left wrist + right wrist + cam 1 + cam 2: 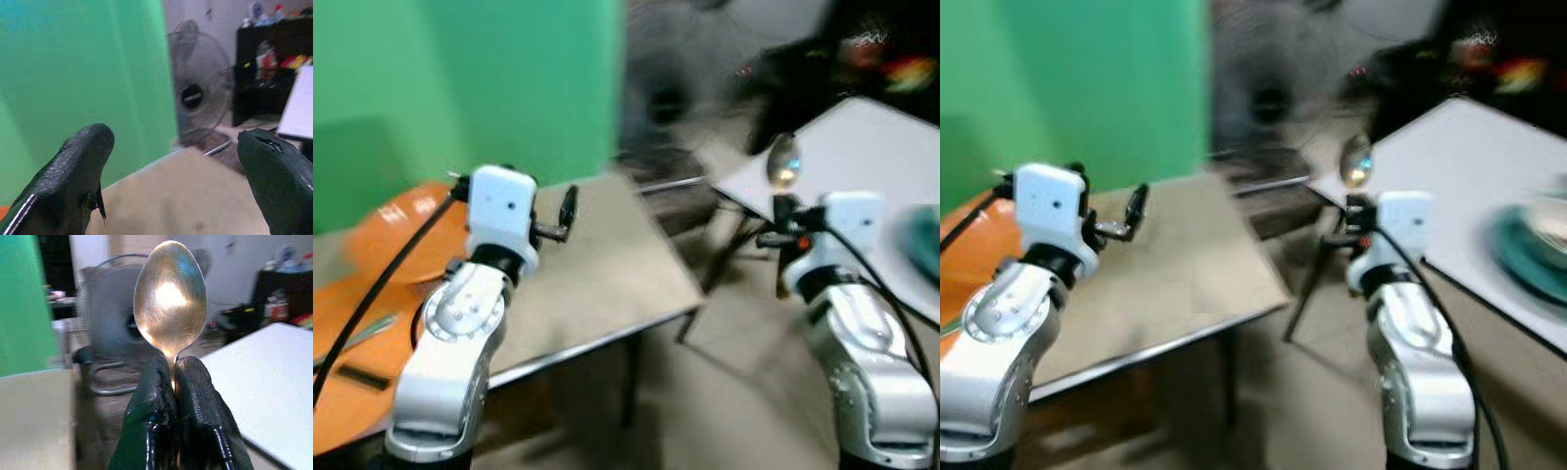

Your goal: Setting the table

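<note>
Carrying step: the right gripper (pixel 173 377) pinches 1 spoon (pixel 170 298) upright; the left gripper (pixel 171 161) gapes wide. Next, lay it on the white table (pixel 862 157) at 2 o'clock.

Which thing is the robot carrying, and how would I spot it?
Look between the tan table and the white table, where the right gripper is raised. Its shut fingers pinch a metal spoon upright, bowl on top. It is the shiny thing here; the left gripper is open and holds nothing.
</note>
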Tool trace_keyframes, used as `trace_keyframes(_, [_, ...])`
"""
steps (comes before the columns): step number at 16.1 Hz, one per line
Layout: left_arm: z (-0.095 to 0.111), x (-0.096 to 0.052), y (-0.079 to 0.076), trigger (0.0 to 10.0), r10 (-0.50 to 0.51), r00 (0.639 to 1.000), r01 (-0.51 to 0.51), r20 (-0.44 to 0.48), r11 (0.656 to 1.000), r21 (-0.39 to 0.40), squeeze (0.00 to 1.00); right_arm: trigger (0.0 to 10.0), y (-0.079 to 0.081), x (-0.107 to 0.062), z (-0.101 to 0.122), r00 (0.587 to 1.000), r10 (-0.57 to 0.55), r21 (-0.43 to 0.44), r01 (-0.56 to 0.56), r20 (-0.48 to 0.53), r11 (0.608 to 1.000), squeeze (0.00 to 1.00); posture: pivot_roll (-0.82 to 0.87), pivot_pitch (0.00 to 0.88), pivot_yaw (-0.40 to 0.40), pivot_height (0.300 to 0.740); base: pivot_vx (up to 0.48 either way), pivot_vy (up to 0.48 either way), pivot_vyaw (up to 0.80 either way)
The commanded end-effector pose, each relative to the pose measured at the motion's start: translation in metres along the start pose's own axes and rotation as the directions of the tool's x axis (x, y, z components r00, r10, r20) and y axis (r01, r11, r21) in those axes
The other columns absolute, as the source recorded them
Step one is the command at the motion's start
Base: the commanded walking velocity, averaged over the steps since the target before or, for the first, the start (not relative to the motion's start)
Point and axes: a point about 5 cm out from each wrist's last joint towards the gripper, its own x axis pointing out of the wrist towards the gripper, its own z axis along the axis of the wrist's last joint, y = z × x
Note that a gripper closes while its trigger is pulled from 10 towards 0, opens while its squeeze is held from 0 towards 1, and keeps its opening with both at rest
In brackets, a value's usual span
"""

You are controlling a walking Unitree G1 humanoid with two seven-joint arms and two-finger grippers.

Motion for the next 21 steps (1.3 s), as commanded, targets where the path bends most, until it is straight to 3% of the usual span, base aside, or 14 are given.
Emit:
trace_keyframes(1, [-0.002, 0.000, 0.006, 10.0, 0.024, 1.000, -0.024, -0.014, 1.000, 0.010, 0.57, 10.0, 0.005, 0.000, 0.000, 1.000, 0.014, 0.007, -0.014, 0.003, 1.000, 0.00, -0.04, 0.029, -0.036, 0.740, 0.000, -0.289, 0.00])
trace_keyframes(4, [-0.010, 0.002, 0.006, 10.0, 0.049, 0.998, -0.051, -0.043, 0.998, -0.033, 0.57, 10.0, 0.002, -0.001, -0.006, 1.000, 0.017, -0.064, -0.018, -0.015, 0.998, 0.00, -0.04, 0.026, -0.035, 0.740, 0.000, -0.286, 0.00])
trace_keyframes(13, [-0.029, -0.002, -0.001, 10.0, 0.023, 0.995, -0.025, -0.093, 0.999, -0.019, 0.57, 10.0, -0.007, -0.005, -0.012, 0.999, -0.008, -0.050, 0.006, -0.043, 0.999, 0.00, -0.06, 0.023, -0.028, 0.740, 0.000, -0.287, 0.00])
trace_keyframes(21, [-0.029, -0.001, -0.002, 10.0, 0.014, 0.996, -0.015, -0.086, 1.000, -0.010, 0.57, 10.0, -0.010, -0.006, -0.015, 0.997, -0.026, -0.023, 0.024, -0.068, 0.999, 0.00, -0.07, 0.022, -0.023, 0.740, 0.000, -0.288, -0.80])
